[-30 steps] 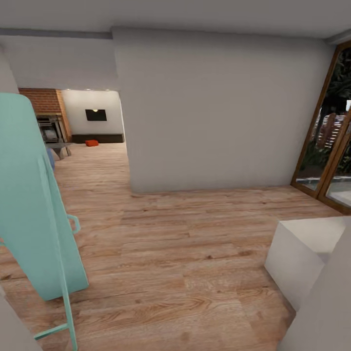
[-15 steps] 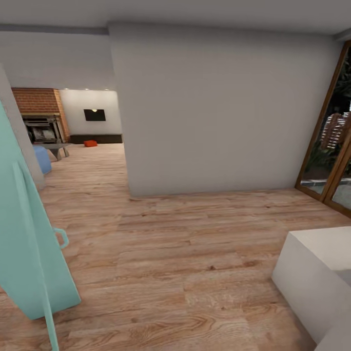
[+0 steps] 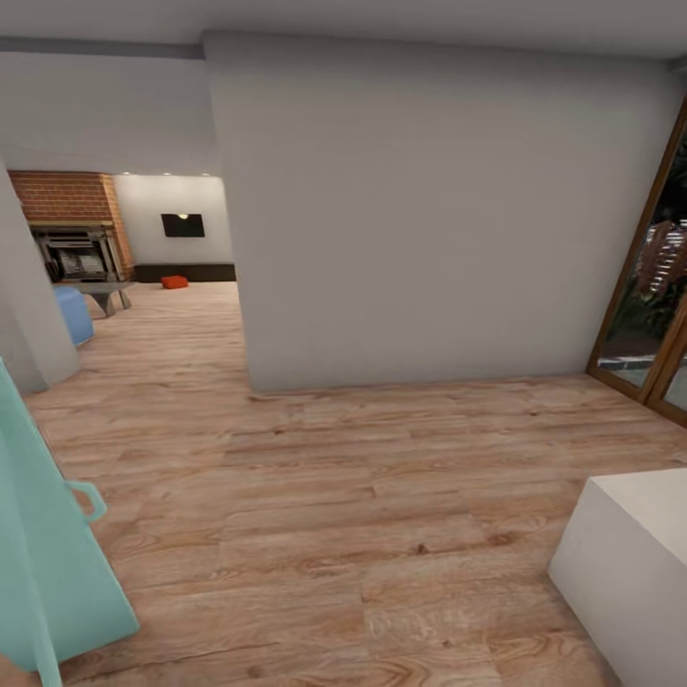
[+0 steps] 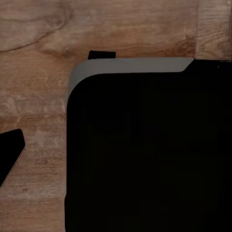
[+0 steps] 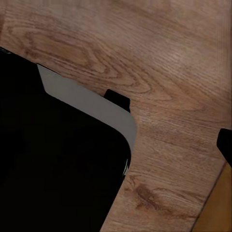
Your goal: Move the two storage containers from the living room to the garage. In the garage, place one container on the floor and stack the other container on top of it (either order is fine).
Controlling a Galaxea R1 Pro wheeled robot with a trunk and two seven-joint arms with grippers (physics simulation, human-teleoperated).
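- Both wrist views look down on the light wood plank floor (image 5: 169,72) past a dark body; whether the grippers' jaws are apart or together cannot be told.
- The big grey wall block (image 3: 429,210) stands ahead.
- Left of it and far beyond, a small red-orange storage container (image 3: 174,281) lies before the low dark-brown cabinet (image 3: 186,273); its contents are too small to tell.
- The drive likely goes left of that wall.
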